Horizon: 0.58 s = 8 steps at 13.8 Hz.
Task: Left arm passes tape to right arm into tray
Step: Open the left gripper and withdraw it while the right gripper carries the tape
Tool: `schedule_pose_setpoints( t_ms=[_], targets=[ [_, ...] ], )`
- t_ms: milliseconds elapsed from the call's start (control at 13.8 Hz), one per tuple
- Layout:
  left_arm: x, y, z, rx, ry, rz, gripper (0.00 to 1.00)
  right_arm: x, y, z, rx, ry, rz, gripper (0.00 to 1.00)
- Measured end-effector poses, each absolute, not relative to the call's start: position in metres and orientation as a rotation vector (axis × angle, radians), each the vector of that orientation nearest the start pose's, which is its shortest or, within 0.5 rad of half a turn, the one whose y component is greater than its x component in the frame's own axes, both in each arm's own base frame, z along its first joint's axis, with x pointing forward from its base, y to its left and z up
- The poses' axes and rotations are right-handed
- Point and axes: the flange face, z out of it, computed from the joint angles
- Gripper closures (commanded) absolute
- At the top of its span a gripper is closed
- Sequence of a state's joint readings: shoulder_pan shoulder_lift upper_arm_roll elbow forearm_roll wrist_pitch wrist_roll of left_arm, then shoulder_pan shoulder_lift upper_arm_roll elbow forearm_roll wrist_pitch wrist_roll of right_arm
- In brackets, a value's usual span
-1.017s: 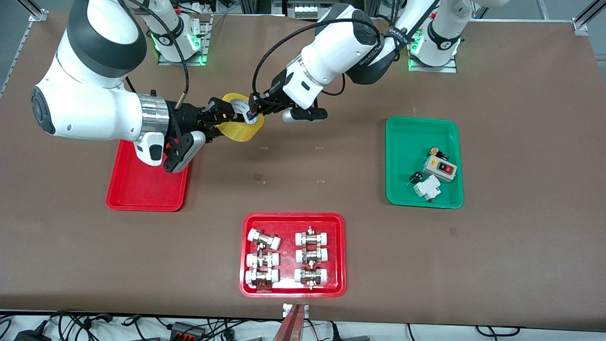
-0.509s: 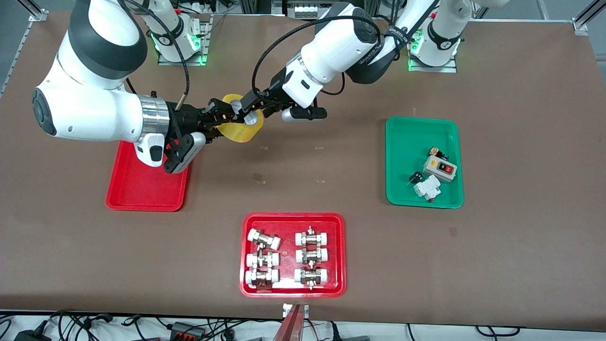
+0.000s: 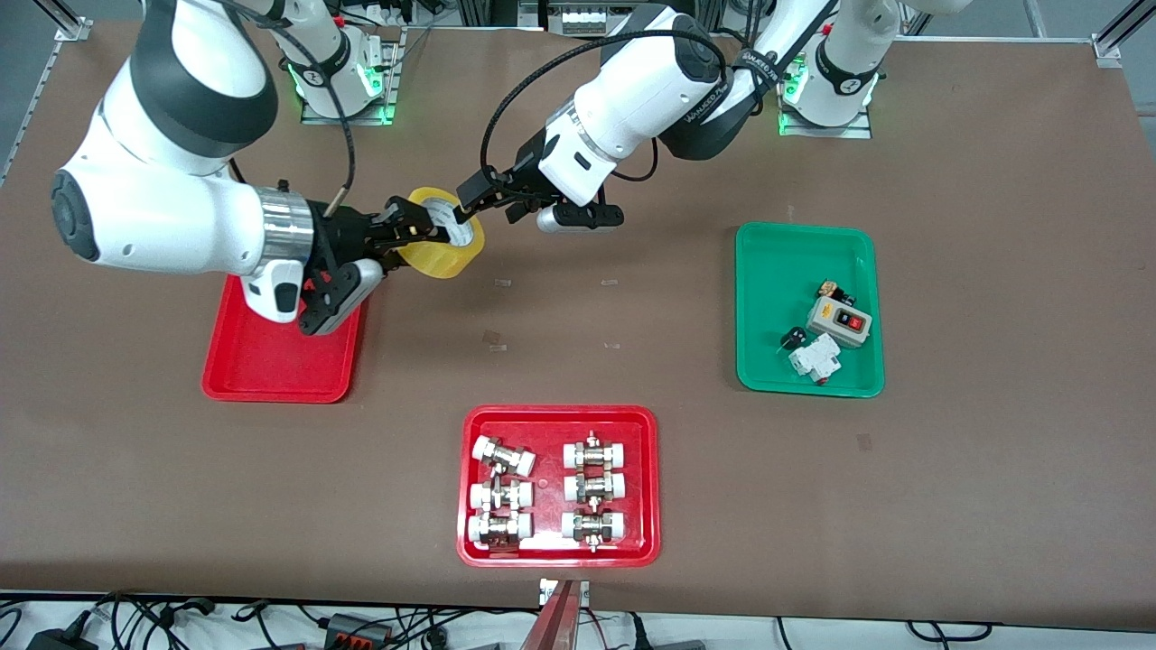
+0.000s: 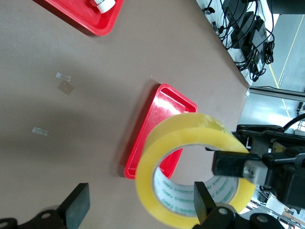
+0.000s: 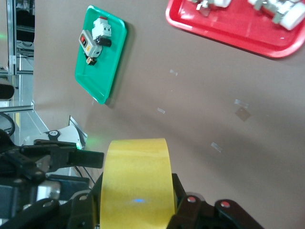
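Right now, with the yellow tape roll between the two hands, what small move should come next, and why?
Probably draw the left hand back clear of the tape. Its fingers stand open beside the roll, while the right hand is shut on it, so the right arm can then carry it to the red tray.

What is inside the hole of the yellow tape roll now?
Over the tape hole, one finger of the right gripper lies across the roll's flat side; the left wrist view shows it there. The open left gripper is outside the roll. The rest of the hole is hidden.

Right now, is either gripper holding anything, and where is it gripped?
The right gripper holds the tape by its flat sides, over the table. The left gripper is open beside it, holding nothing.
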<state>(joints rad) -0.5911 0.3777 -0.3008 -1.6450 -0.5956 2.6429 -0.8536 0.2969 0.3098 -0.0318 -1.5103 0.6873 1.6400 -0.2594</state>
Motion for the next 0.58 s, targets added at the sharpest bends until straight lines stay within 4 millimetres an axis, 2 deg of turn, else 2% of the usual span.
schedule_pose_setpoints(
  t_ms=[145, 291, 436, 581],
  targets=[
    [0.482, -0.514, 0.468, 2.288, 0.532, -0.022, 0.04, 0.607, 0.210, 0.488, -2.419, -0.456, 0.229, 0.67],
    [0.493, -0.496, 0.455, 2.313, 0.557, -0.009, 0.03, 0.611, 0.182, 0.475, -2.423, -0.397, 0.265, 0.67],
    [0.505, -0.463, 0.443, 2.385, 0.557, 0.046, 0.03, 0.617, 0.145, 0.457, -2.418, -0.325, 0.314, 0.67],
    [0.515, -0.424, 0.440, 2.477, 0.552, 0.081, 0.00, 0.622, 0.102, 0.435, -2.407, -0.239, 0.365, 0.67]
  ],
)
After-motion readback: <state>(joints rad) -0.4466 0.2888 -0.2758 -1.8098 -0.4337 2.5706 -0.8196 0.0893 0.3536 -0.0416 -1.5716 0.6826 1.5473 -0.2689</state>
